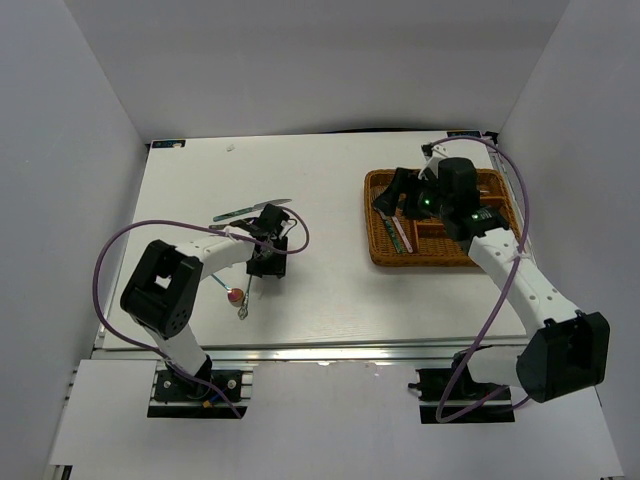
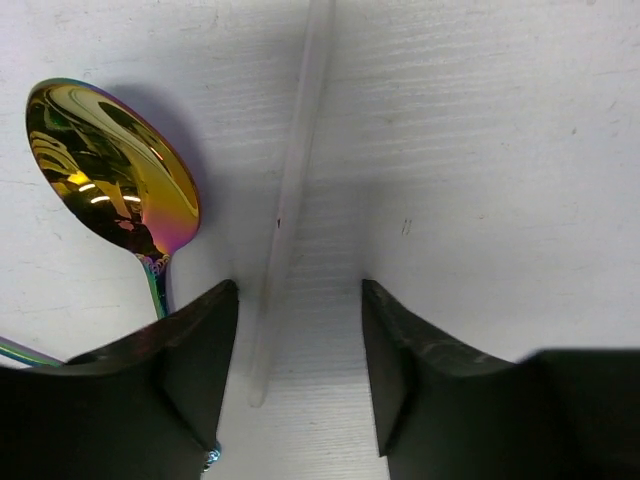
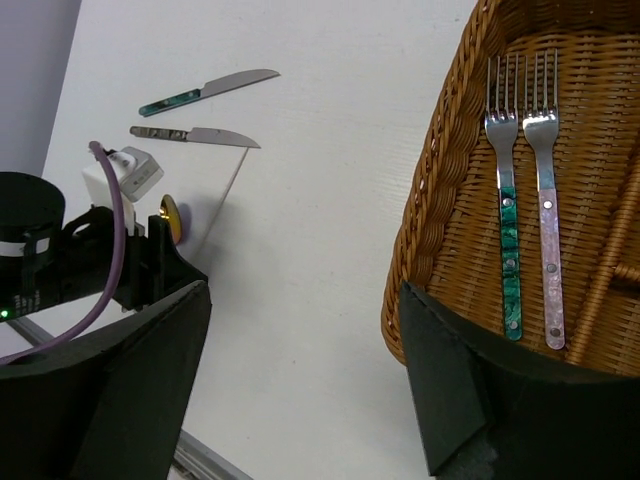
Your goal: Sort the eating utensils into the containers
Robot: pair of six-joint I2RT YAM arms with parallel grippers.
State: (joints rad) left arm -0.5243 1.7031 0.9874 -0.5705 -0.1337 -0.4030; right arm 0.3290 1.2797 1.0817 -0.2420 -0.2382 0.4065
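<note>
The left gripper (image 2: 300, 330), jaws spread, straddles a thin white chopstick (image 2: 290, 200) on the table (image 1: 330, 290), shiny gold spoon (image 2: 110, 165) at its ten o'clock, apparently lined up to pinch it, while the right gripper (image 3: 303, 300) hangs spread over the brown woven wicker tray (image 3: 440, 200) at the table's two o'clock, where two silver forks (image 3: 510, 250) lie paired in one slot.

Two forks (image 3: 510, 250) in tray (image 3: 437, 190); knives (image 3: 210, 88) on table (image 3: 330, 260)

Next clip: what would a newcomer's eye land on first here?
The shiny gold spoon stands out first, lying on the white table beside the left tool, whose open fingers straddle a pale chopstick. Next comes the brown wicker tray at the table's far right. A green-handled fork and a pale-handled fork lie side by side in it, below the open right tool.
</note>
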